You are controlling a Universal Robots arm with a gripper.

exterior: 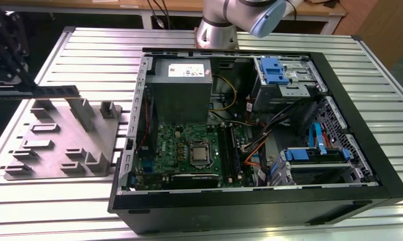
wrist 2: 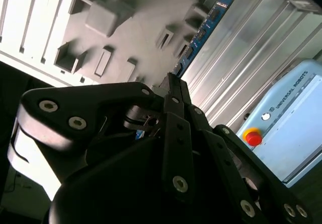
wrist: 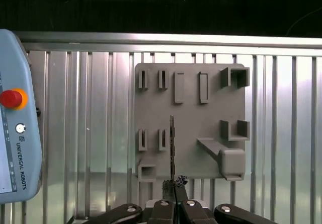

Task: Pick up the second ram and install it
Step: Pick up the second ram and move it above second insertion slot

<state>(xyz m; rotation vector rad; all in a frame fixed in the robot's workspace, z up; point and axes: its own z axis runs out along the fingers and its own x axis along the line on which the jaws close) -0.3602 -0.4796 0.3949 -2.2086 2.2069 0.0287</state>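
Note:
The second ram (exterior: pixel 57 91) is a narrow blue-green stick held level in the air above the grey holder tray (exterior: pixel 61 145), at the exterior view's left. My gripper (exterior: pixel 17 93) is shut on the middle of it. In the second wrist view the ram (wrist 2: pixel 204 32) sticks out blue beyond the black fingers (wrist 2: pixel 173 113), and the gripper (wrist 2: pixel 170 85) is clamped on it. The first wrist view looks along its thin edge: the ram (wrist: pixel 172 143) rises from the gripper (wrist: pixel 174 183) over the tray (wrist: pixel 191 108).
An open computer case (exterior: pixel 362 150) lies to the exterior view's right of the tray, with the green motherboard (exterior: pixel 178 145), black memory slots (exterior: pixel 228 150) and a power supply (exterior: pixel 181 85) inside. A teach pendant (wrist: pixel 12 133) lies on the ribbed metal table (exterior: pixel 87 45).

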